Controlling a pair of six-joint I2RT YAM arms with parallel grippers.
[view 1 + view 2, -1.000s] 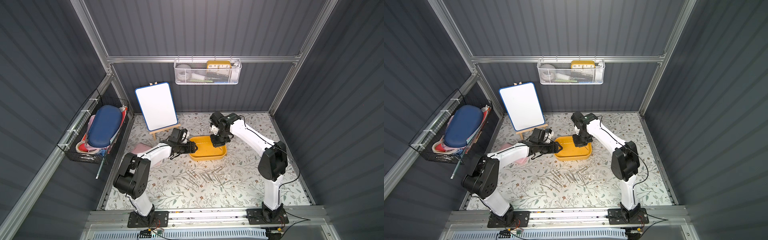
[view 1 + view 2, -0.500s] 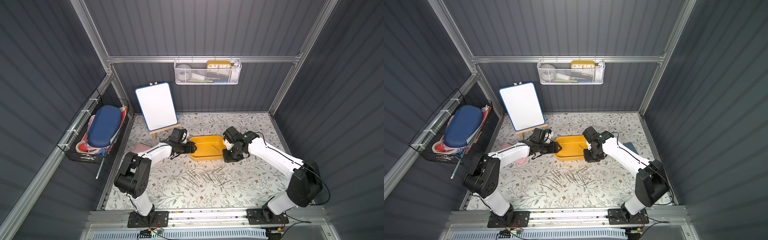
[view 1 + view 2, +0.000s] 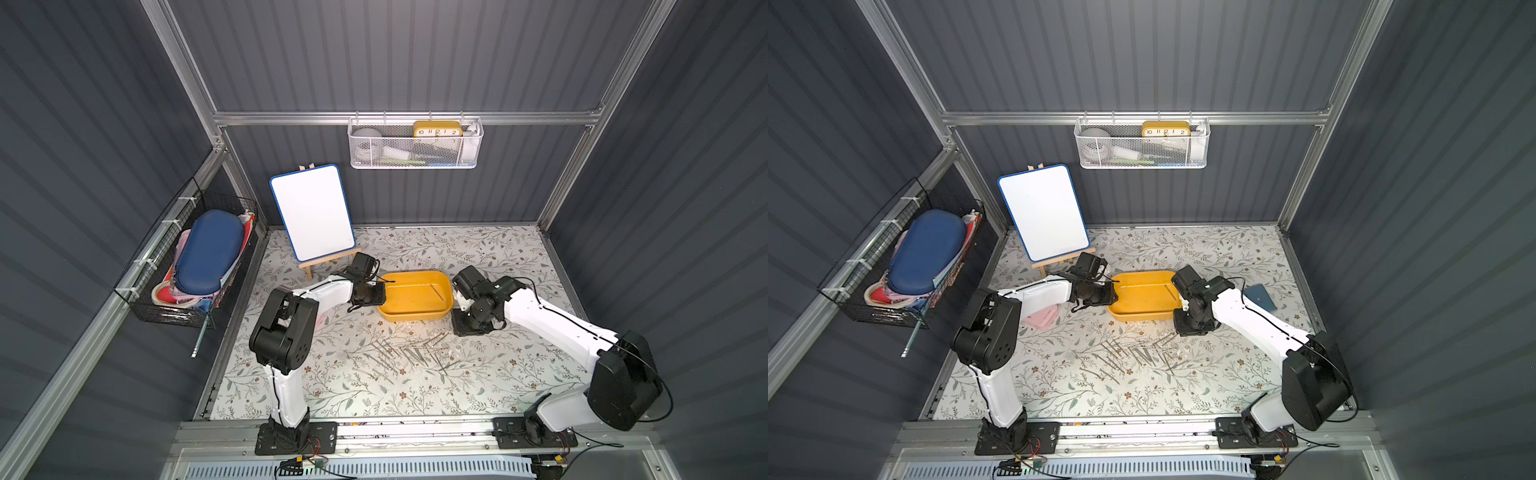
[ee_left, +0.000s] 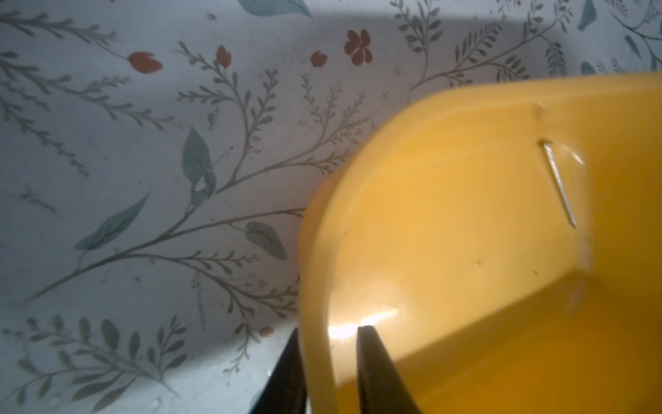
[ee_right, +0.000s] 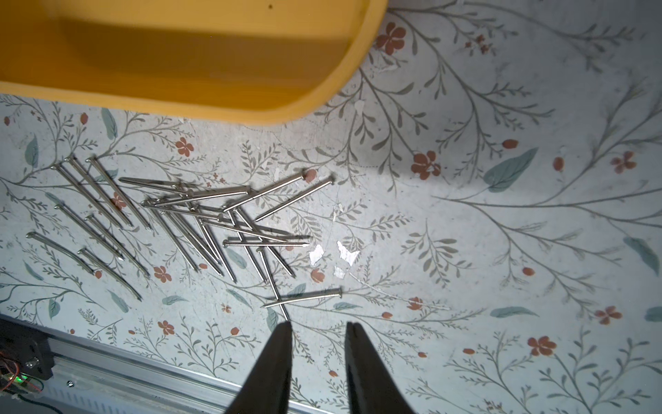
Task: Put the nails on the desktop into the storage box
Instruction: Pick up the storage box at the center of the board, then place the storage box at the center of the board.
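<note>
The mustard-yellow storage box [image 3: 415, 316] [image 3: 1144, 316] stands mid-desktop with one nail [image 3: 438, 292] [image 4: 559, 182] lying inside. My left gripper [image 3: 380, 293] [image 4: 327, 328] is shut on the box's left wall [image 4: 315, 286], one finger inside and one outside. The nails [image 3: 411, 353] [image 3: 1133, 355] [image 5: 200, 218] lie scattered on the floral desktop [image 3: 478, 374] in front of the box. My right gripper [image 3: 469, 326] [image 5: 317, 324] hangs open at the box's right front corner [image 5: 322, 89], just above the desktop and holding nothing. One nail lies close ahead of its tips.
A whiteboard on an easel [image 3: 311, 212] stands at the back left. A flat pink case [image 3: 1040, 318] lies under my left arm. A blue flat object [image 3: 1260, 297] sits right of my right arm. Baskets hang on the left wall [image 3: 195, 262] and back wall [image 3: 415, 143].
My right arm has swung from over the box out to its right front corner and its jaws have opened. My left jaws have closed onto the box's wall.
</note>
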